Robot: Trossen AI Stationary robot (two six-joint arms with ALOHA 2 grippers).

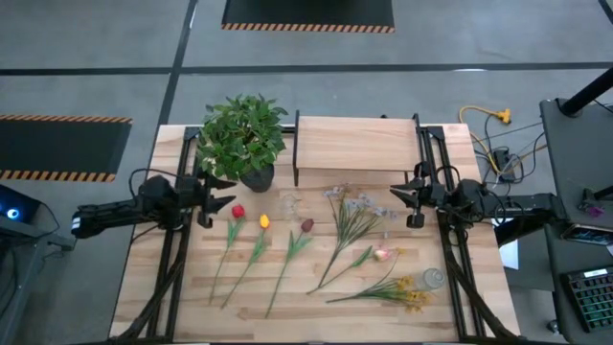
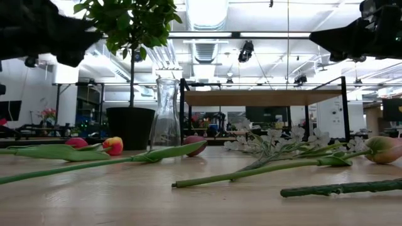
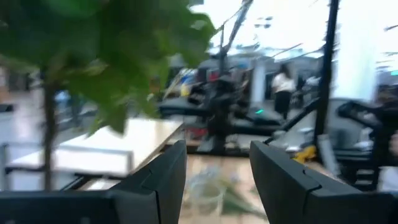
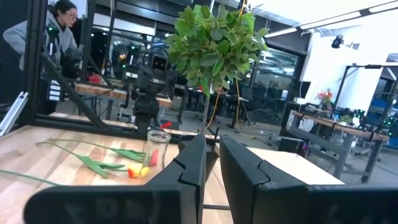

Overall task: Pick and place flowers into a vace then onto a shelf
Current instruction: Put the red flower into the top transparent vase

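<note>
Left gripper (image 1: 218, 196) hovers with its fingers (image 3: 163, 180) parted and nothing between them, just left of the clear glass vase (image 1: 288, 203), above the table (image 1: 479, 321); the gap suits a thin stem, so this reads as a pose ready for a first pick. Right gripper (image 1: 402, 198) waits well to the right of the vase with its fingers nearly together, holding nothing.

One vase stands upright and unfilled, in front of the shelf (image 1: 354, 144) and just right of the potted plant (image 1: 242, 134). Its central spot probably keeps it within reach of both arms and close to the shelf for the later transfer.

Flowers lie flat on the table in front of the vase, none yet placed, spread apart with stems fanned toward the near edge, presumably so each can be gripped singly:
- one red tulip (image 1: 238, 212), front-left of the vase;
- one yellow tulip (image 1: 264, 221), beside it;
- one maroon tulip (image 1: 306, 226), just right of the vase;
- one bunch of pale sprigs (image 1: 356, 205), farther right;
- one pink bud (image 1: 382, 254), right and nearer the front;
- one cluster of small yellow blooms (image 1: 414, 295), farthest from the vase.

One shelf, its top bare; two grippers.
</note>
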